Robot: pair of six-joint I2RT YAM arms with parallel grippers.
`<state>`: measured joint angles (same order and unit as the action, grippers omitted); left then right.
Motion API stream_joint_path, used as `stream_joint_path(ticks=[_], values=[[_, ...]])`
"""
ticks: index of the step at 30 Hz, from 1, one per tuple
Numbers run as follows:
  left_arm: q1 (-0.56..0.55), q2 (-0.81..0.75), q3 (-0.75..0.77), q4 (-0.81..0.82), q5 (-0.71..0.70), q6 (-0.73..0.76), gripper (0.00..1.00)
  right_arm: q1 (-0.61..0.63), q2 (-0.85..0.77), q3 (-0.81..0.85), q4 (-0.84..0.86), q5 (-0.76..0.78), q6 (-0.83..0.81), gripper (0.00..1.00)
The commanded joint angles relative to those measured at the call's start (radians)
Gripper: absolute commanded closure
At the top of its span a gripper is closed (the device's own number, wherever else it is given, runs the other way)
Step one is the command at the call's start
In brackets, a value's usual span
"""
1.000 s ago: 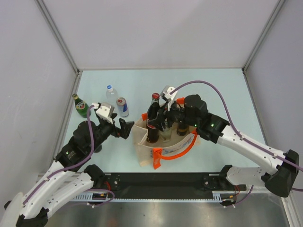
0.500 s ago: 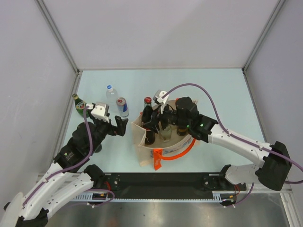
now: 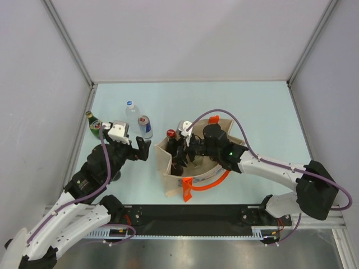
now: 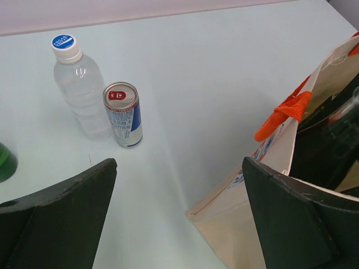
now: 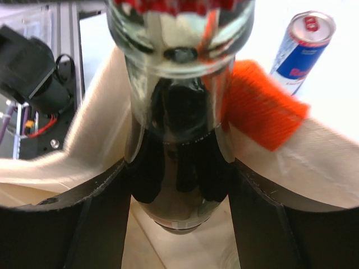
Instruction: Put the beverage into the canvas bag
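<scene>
The beige canvas bag (image 3: 168,176) with orange handles (image 3: 205,182) stands open at the table's middle. My right gripper (image 3: 180,150) is down inside it, shut on a dark glass bottle with a red cap (image 3: 171,134). In the right wrist view the bottle (image 5: 179,140) fills the gap between both fingers (image 5: 263,213), its base hanging above the bag's beige floor. An orange handle (image 5: 261,106) lies just behind. My left gripper (image 3: 143,148) is open and empty, just left of the bag. The bag's corner (image 4: 252,213) lies beyond its fingers (image 4: 67,218).
A clear water bottle (image 3: 130,109), a blue and silver can (image 3: 145,126) and a green bottle (image 3: 94,124) stand left of the bag. The water bottle (image 4: 78,84) and can (image 4: 123,115) stand ahead of the left gripper. Other bottles stand in the bag, mostly hidden by the right arm.
My right gripper has moved left and down, lowering the dark bottle into the bag. My left gripper has drawn back a little from the bag's left wall.
</scene>
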<state>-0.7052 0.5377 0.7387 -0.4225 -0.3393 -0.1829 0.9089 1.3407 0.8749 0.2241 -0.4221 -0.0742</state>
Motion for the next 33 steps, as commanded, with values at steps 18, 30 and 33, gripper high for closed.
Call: stream_joint_path(ticks=[18, 30, 33], values=[[-0.005, 0.004, 0.027, 0.01, -0.032, -0.015, 0.0, 0.021, 0.058, -0.105, 0.481, -0.132, -0.179, 1.0], [-0.007, 0.004, 0.027, 0.01, -0.033, -0.015, 0.0, 0.022, 0.095, -0.082, 0.517, -0.115, -0.227, 0.9], [-0.007, 0.002, 0.027, 0.01, -0.033, -0.015, 0.0, 0.022, 0.087, -0.097, 0.526, -0.106, -0.19, 0.68]])
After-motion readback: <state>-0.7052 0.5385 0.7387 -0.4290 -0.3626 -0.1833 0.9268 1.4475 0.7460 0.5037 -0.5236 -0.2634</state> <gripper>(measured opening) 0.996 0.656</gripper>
